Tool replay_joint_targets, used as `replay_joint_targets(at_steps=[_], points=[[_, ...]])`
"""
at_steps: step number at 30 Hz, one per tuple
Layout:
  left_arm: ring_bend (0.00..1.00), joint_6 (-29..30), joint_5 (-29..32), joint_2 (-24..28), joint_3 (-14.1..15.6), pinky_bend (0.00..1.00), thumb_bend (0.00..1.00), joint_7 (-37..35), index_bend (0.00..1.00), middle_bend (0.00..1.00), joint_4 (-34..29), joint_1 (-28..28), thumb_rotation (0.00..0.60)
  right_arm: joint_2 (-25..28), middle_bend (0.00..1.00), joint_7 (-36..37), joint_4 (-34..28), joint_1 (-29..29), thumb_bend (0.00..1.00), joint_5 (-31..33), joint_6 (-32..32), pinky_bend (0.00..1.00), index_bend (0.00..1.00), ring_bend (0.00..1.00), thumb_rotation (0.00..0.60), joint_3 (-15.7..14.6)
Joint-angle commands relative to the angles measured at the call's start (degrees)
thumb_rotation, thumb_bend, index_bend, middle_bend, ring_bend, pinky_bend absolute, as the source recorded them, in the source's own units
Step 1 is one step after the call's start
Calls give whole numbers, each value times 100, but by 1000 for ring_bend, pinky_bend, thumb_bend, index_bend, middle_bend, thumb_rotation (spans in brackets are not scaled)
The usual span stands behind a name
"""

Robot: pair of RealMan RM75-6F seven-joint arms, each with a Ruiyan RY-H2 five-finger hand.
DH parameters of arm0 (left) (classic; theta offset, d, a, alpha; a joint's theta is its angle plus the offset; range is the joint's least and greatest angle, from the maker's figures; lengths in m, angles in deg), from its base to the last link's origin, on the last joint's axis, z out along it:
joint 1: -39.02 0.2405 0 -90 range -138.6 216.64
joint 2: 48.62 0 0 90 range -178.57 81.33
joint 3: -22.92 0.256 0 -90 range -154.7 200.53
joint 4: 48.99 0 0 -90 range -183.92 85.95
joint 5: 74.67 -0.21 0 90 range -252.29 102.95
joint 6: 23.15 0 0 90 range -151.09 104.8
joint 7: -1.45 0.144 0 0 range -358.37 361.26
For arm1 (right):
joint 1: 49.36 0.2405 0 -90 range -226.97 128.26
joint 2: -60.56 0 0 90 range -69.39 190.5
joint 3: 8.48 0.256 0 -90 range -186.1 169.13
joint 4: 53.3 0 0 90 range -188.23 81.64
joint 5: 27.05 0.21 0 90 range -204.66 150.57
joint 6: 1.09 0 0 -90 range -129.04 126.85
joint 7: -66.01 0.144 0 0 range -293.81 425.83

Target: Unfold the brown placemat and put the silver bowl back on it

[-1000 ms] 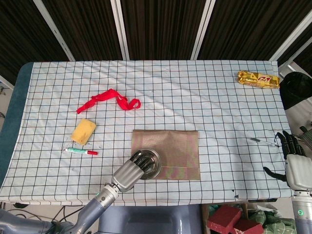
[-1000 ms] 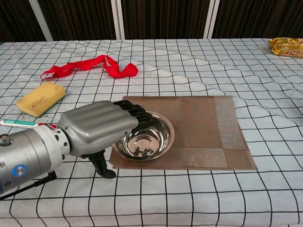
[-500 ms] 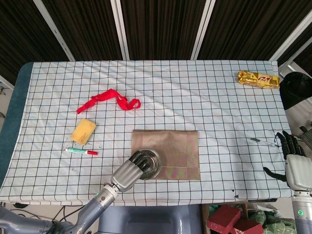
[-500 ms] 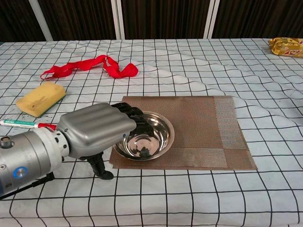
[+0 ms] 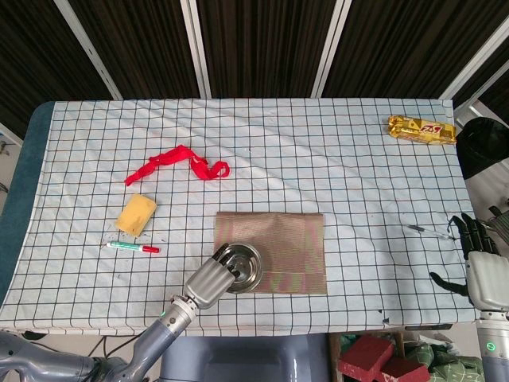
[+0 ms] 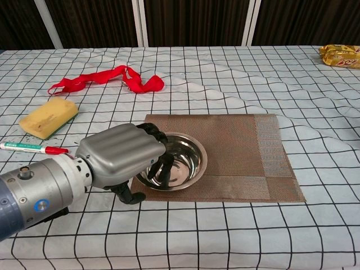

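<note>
Curling over the near-left rim of the silver bowl (image 6: 172, 161), the left hand (image 6: 121, 154) has its dark fingers (image 6: 161, 160) dipping into the bowl's hollow; whether they actually pinch the rim I cannot tell. The bowl sits under those fingertips on the left end of the brown placemat (image 6: 236, 152), which lies flat and spreads away to the hand's right. Beyond the hand's left side lie a pen (image 6: 34, 148) and a yellow sponge (image 6: 49, 117), with a red ribbon (image 6: 107, 77) further off. The right hand (image 5: 479, 263) hangs well apart past the table's right edge, fingers spread, holding nothing. A gold snack packet (image 5: 421, 129) lies far ahead of it.
</note>
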State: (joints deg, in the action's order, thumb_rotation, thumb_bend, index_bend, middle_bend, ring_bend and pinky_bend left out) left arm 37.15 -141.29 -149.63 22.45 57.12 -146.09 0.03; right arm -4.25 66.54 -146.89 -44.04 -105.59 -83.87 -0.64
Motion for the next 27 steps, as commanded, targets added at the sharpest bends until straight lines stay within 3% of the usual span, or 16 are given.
replay_joint_targets(at_steps=[1, 6, 14, 21, 27], points=[[175, 67, -150, -64, 43, 125, 385, -97, 580, 603, 143, 5, 600, 3, 0, 3, -7, -1, 51, 5, 2, 158, 23, 0, 600, 1], [201, 208, -457, -58, 118, 142, 497, -238, 619, 643, 315, 39, 600, 4, 0, 2, -19, -3, 54, 3, 1, 158, 28, 0, 600, -3], [212, 448, -864, 262, 116, 142, 521, -505, 634, 657, 281, 95, 600, 9, 0, 3, -36, -10, 55, -10, -12, 158, 29, 0, 600, -12], [212, 636, -1076, 1045, 66, 142, 521, -653, 636, 660, 0, 155, 600, 19, 0, 11, -47, -16, 56, -17, -21, 158, 29, 0, 600, -16], [212, 851, -1170, 1839, 228, 142, 521, -941, 636, 659, -176, 401, 600, 23, 0, 1, -57, -18, 56, -16, -20, 158, 30, 0, 600, -20]])
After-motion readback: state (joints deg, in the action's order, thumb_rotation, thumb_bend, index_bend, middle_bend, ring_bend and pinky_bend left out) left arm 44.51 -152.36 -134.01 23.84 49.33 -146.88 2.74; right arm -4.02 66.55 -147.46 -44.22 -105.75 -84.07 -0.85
